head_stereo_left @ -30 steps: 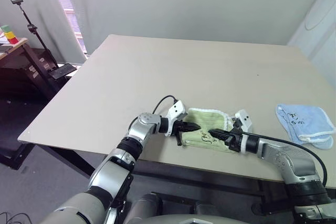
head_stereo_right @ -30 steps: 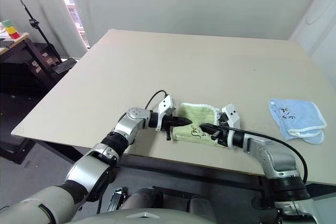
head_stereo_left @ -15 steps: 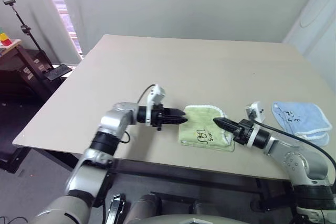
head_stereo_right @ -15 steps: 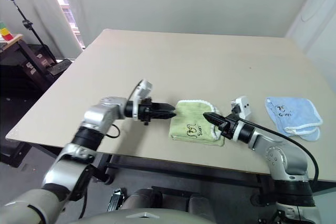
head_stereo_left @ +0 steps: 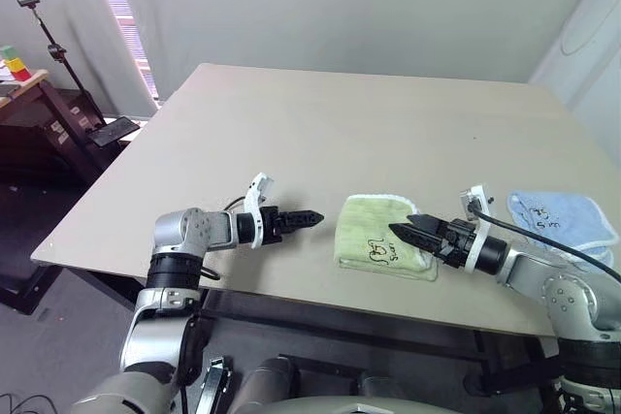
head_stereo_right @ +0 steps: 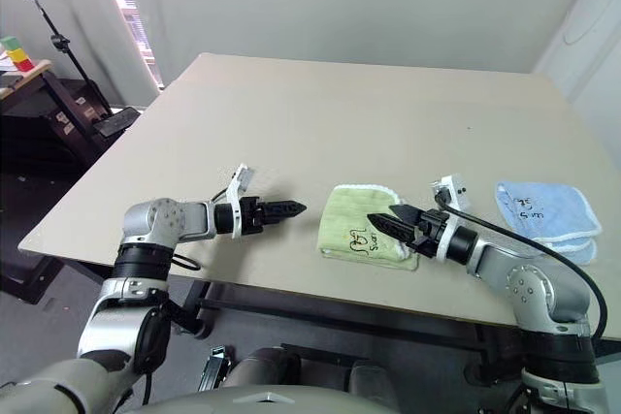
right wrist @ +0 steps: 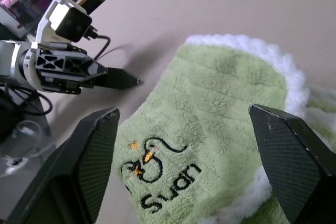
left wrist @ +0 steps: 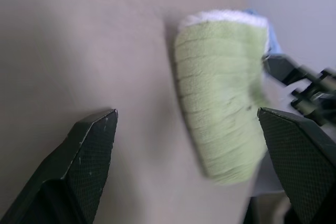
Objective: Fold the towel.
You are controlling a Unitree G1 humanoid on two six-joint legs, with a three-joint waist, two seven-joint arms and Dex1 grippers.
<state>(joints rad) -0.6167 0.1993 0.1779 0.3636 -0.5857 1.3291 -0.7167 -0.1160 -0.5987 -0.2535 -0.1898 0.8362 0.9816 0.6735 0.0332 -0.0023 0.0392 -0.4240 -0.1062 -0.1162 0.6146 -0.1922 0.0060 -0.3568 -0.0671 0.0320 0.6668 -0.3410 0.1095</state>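
Observation:
The towel (head_stereo_left: pixel 382 241) is light green with white edging and a small printed motif, and it lies folded near the table's front edge. My left gripper (head_stereo_left: pixel 312 217) hovers level a short way to the towel's left, pointing at it. In the left wrist view its fingers (left wrist: pixel 86 156) stand wide apart with nothing between them. My right gripper (head_stereo_left: pixel 400 232) hangs just over the towel's right part, pointing left. It is open and empty, with the towel (right wrist: pixel 220 103) lying below its spread fingers (right wrist: pixel 294 156).
A smaller light blue cloth (head_stereo_left: pixel 568 222) lies at the right edge of the beige table (head_stereo_left: pixel 291 123). The towel sits close to the table's front edge. Off the table to the left stand a tripod (head_stereo_left: pixel 53 46) and a dark desk.
Both grippers have opened and let go of the towel. My left gripper has drawn back to the left and rolled. My right gripper has lifted a little. The towel now lies flat.

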